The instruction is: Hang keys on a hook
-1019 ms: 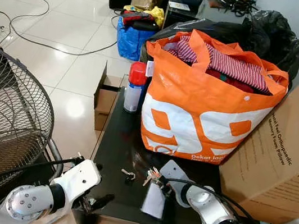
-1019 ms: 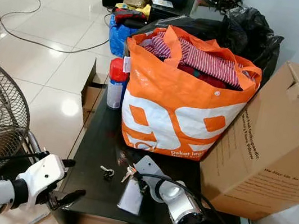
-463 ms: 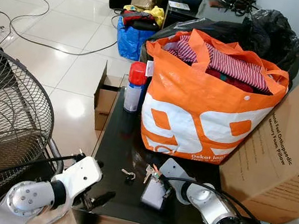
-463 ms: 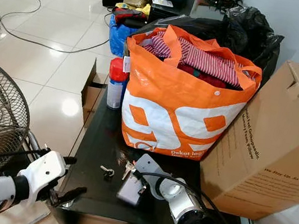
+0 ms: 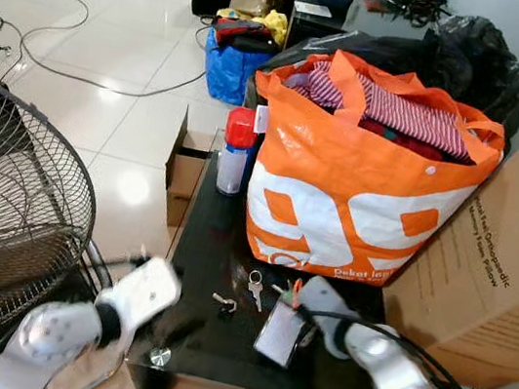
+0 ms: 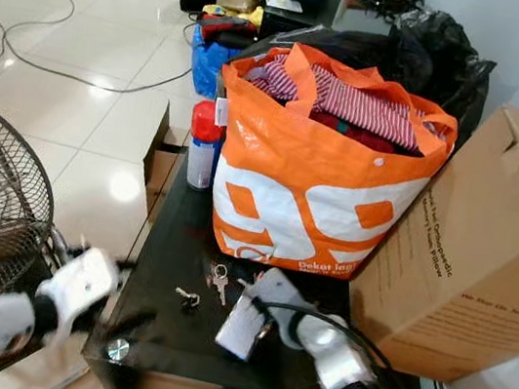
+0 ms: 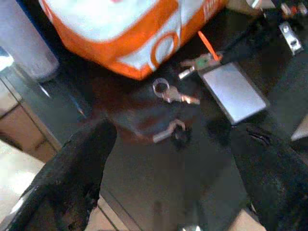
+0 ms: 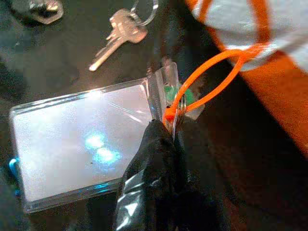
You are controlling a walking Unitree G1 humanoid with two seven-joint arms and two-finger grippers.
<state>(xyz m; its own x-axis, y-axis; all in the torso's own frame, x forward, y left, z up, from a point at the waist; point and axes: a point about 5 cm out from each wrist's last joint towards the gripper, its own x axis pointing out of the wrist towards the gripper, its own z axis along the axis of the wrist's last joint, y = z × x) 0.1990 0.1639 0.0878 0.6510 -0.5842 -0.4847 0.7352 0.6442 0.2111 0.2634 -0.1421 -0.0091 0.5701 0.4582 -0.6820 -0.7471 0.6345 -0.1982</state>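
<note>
The keys (image 8: 126, 32) are a small silvery bunch on a ring, lying flat on the dark glossy worktop (image 5: 207, 245) just in front of the near left corner of the orange bag (image 5: 360, 186). Just right of them lies a clear plastic card holder (image 5: 280, 333) with an orange loop (image 8: 219, 79) and a second ring at its top corner. A separate short dark-headed key (image 5: 222, 301) lies a little nearer and to the left of the bunch.

The right gripper (image 8: 161, 132) comes in from the near right, its black fingers pinched shut on the card holder's top corner, where the ring and orange loop attach; the silvery bunch lies apart from it, untouched. The left gripper (image 7: 168, 159) hovers over the near left part of the worktop, its two black fingers spread wide, the short key and the bunch lying on the worktop beyond them.

The orange bag, stuffed with striped clothes, takes up the far right of the worktop. A red-capped spray can (image 5: 236, 151) stands at the far left edge. A large cardboard box (image 5: 501, 262) stands close on the right, and a fan grille (image 5: 5, 213) stands to the left. Bare dark surface runs down the left strip of the worktop, from the can to the near edge.
</note>
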